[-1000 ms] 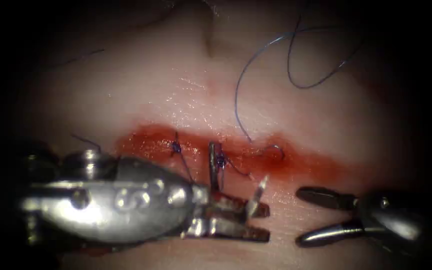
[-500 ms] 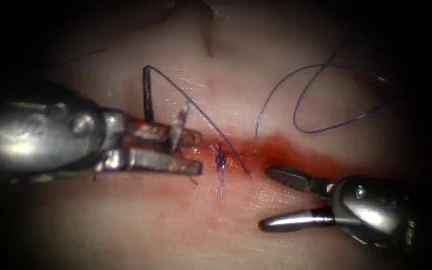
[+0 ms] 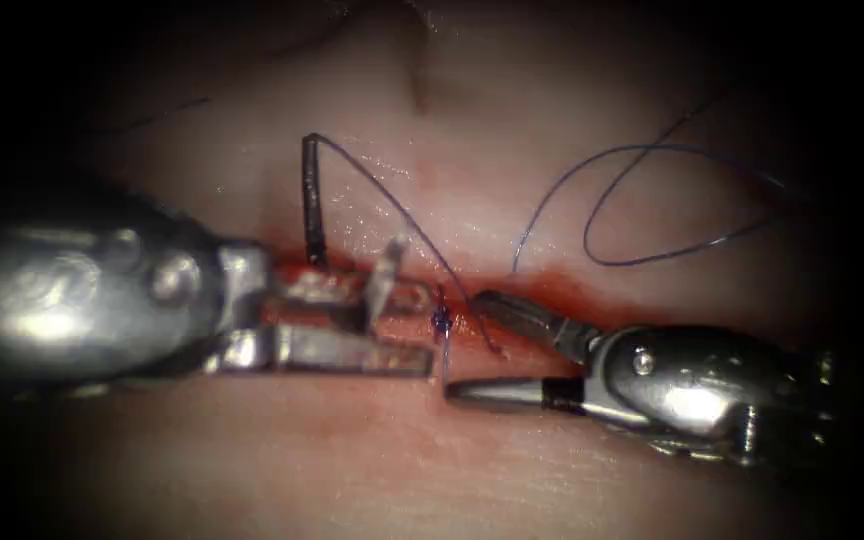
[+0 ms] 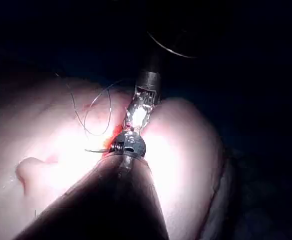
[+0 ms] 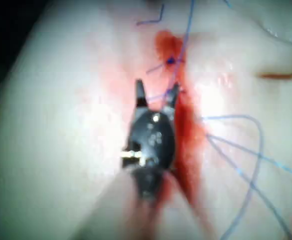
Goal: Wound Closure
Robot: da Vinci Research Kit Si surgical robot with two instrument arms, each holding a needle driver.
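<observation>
The left end effector (image 3: 392, 325) grips the needle (image 3: 312, 200) near its middle, clear of the tissue (image 3: 252, 450). The right end effector (image 3: 472, 345) gapes wide, empty, straddling the thread (image 3: 432, 260) by the knot (image 3: 440, 320). Closing there might snag or fray it, I'd say.

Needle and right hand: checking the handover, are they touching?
Apart. The endoscope view shows the needle held in the left hand, while the open right hand sits across a knot, empty.

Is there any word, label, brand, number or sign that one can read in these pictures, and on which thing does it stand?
None can be read.
Left arm's shiny metal tool: embossed marks on its body, too blurred to read; its fingers hold the dark curved needle, clear of the pale tissue.
Right arm's shiny metal tool: no lettering visible; it holds nothing.
</observation>
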